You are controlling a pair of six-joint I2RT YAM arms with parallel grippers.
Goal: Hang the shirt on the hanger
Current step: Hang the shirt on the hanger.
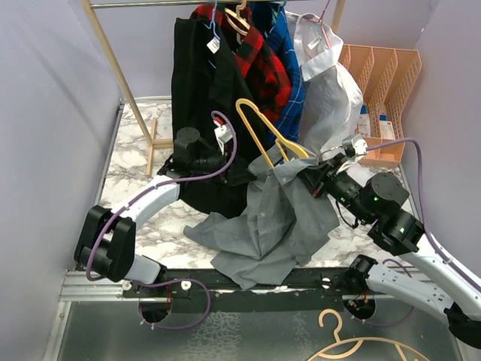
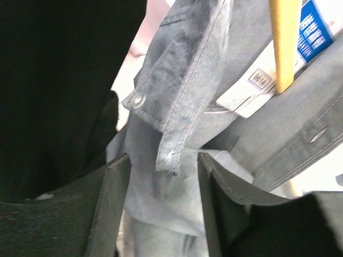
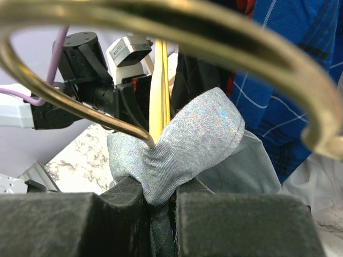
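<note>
While the right pincer [image 3: 161, 199] is clamped on a fold of shirt [image 1: 270, 218], one hanger [image 1: 263, 129] arm sits inside it; the rest trails onto the surface [image 1: 135, 171]. Second shoulder not yet on. The left pincer [image 2: 163, 176] gapes around a shirt edge, gripping nothing. Orange rack [image 1: 387, 75]: contents unclear.

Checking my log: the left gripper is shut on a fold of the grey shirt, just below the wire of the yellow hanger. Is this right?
Wrong arm. The right gripper is shut on a fold of the grey shirt, just below the wire of the yellow hanger, as the right wrist view shows. The left gripper is open.
</note>
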